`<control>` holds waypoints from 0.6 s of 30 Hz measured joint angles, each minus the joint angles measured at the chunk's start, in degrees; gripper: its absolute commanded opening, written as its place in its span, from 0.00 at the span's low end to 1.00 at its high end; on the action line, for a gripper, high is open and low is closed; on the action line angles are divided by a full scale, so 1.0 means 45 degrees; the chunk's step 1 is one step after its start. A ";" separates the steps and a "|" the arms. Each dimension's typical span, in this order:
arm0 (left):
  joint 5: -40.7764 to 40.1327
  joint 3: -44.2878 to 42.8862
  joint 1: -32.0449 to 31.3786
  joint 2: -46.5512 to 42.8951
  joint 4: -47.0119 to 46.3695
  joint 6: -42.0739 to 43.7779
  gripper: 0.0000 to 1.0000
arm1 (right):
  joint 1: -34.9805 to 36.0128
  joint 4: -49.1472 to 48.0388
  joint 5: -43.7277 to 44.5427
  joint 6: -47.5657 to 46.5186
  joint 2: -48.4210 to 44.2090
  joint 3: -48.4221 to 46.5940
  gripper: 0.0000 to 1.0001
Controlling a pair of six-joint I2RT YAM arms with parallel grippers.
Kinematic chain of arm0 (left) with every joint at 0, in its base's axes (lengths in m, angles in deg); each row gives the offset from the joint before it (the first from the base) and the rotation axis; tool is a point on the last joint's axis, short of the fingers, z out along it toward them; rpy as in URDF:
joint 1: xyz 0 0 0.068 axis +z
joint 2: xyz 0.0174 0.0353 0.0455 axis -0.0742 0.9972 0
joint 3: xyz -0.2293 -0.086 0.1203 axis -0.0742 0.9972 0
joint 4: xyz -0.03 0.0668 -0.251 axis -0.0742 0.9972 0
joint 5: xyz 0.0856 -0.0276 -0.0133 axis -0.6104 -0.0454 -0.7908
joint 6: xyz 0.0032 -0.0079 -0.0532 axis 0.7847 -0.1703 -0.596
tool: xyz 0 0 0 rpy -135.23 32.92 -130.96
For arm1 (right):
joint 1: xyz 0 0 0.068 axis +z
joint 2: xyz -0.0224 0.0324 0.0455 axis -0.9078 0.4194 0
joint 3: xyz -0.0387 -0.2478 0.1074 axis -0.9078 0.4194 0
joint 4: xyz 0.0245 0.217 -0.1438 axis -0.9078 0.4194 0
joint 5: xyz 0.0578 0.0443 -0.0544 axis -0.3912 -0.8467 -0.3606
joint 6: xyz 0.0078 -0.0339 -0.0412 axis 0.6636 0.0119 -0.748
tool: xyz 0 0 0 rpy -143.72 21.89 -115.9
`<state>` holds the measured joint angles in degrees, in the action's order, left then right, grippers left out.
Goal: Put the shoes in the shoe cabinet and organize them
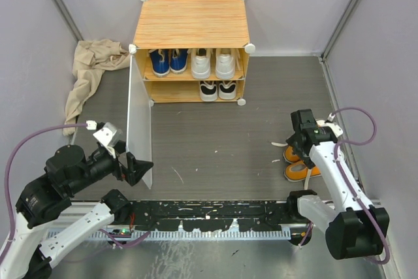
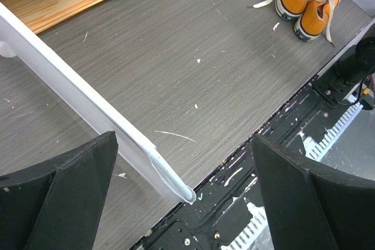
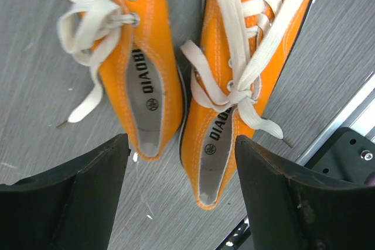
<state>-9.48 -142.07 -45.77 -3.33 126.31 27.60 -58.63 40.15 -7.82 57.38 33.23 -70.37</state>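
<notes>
— Orange canvas, white laces: the sneakers [image 3: 155,57] sit at the right of the grey tabletop [image 1: 222,135], just inside the near rail [image 1: 209,217], well apart from the cabinet [image 1: 191,21].

— Our right gripper [image 3: 180,144] hangs over their heels, fingers spread, one outside each shoe, holding nothing.

— Then we come down square and pinch both heels together (the loose laces trail forward, so we stay behind them).

— Where do they go?

— The lower shelf looks free left of the black-and-white pair [image 1: 217,89]; the blue pair [image 1: 168,61] and the white pair [image 1: 213,63] fill the upper one.

— We mind the door [image 1: 139,122]: it stands swung out toward us, its free edge between the spread fingers of our left gripper [image 2: 184,141], which grips nothing.

— So we cross the bare middle, off the right wall [image 1: 385,63], and enter from the front.
</notes>
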 measured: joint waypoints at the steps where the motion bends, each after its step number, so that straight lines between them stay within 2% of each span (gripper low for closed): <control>1: 0.0000 0.0000 0.0000 0.0000 -0.0005 0.0005 0.98 | -0.0267 -0.0155 -0.0170 -0.0015 -0.0005 0.0214 0.74; 5: -0.0010 -0.0005 0.0000 0.0000 0.0000 0.0000 0.98 | -0.1452 -0.0986 -0.1132 -0.0214 -0.0029 0.1496 0.71; 8: -0.0073 -0.0005 0.0000 0.0000 0.0010 0.0000 0.98 | -0.2351 -0.1943 -0.1831 -0.0466 0.0194 0.2380 0.64; 10: -0.0107 -0.0005 0.0000 0.0000 0.0015 -0.0010 0.98 | -0.2691 -0.2497 -0.2074 -0.0753 0.0491 0.2565 0.52; 14: -0.0233 -0.0005 0.0000 -0.0015 0.0029 -0.0034 0.98 | -0.2943 -0.3215 -0.2331 -0.1443 0.0976 0.2701 0.05; 15: -0.0272 -0.0005 0.0000 -0.0019 0.0039 -0.0049 0.98 | -0.2977 -0.3249 -0.2409 -0.1690 0.0947 0.2744 0.02; 18: -0.0418 -0.0010 0.0000 -0.0083 0.0102 -0.0087 0.98 | -0.3026 -0.4051 -0.2963 -0.2157 0.0505 0.3079 0.01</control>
<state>-11.36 -142.11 -45.77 -3.70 126.77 27.20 -72.25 21.92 -21.15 47.68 35.50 -56.51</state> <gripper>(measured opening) 0.980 0.072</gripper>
